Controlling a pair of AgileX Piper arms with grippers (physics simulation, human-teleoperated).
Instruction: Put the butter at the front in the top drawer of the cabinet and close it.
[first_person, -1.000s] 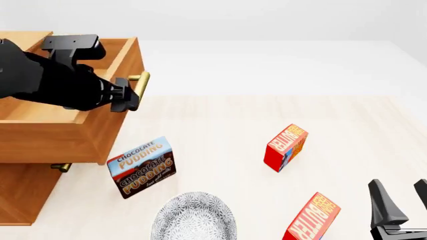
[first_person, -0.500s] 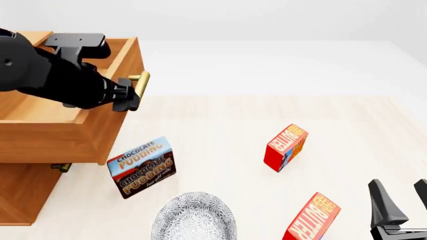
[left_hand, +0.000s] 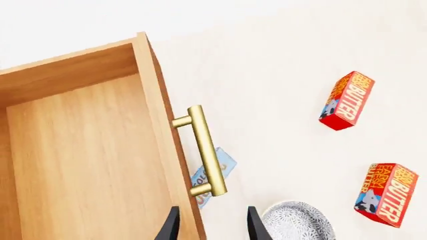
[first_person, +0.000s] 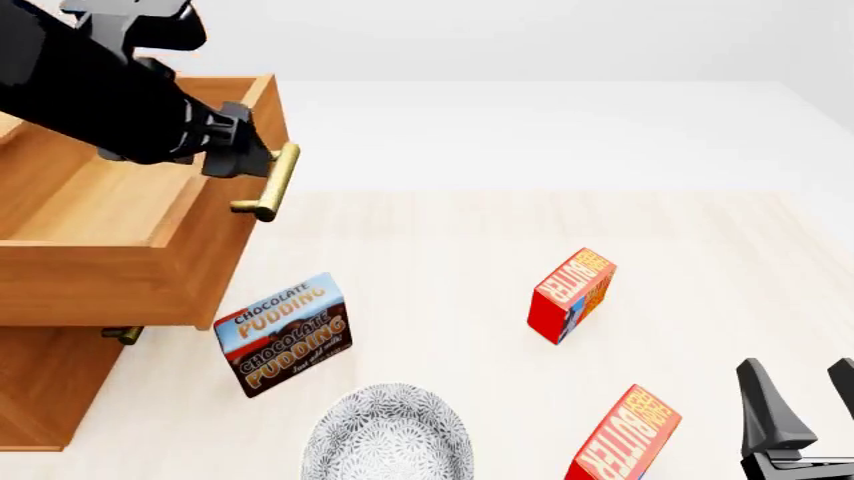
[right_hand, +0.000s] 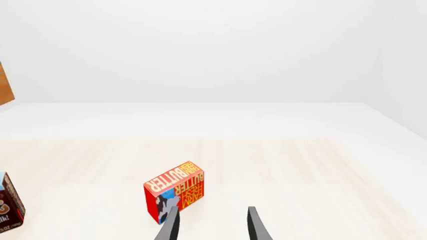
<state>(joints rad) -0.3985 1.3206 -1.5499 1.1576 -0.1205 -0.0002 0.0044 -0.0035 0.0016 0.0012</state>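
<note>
Lifting up and back off the brass handle (first_person: 268, 181), left end effector (left_hand: 212, 225) now hovering above it, fingers apart, gripping nothing. Standing at the counter's (first_person: 441, 240) left, cabinet (first_person: 54, 380) with top drawer (first_person: 127, 225) pulled out, open. Sitting beside a patterned bowl (first_person: 387, 435), Chocolate Pudding box (first_person: 283, 334). Resting at the near edge, butter (first_person: 625, 438), just beside right end effector (first_person: 807, 410), fingers spread, empty. Lying farther back, second butter carton (first_person: 571, 294).
</note>
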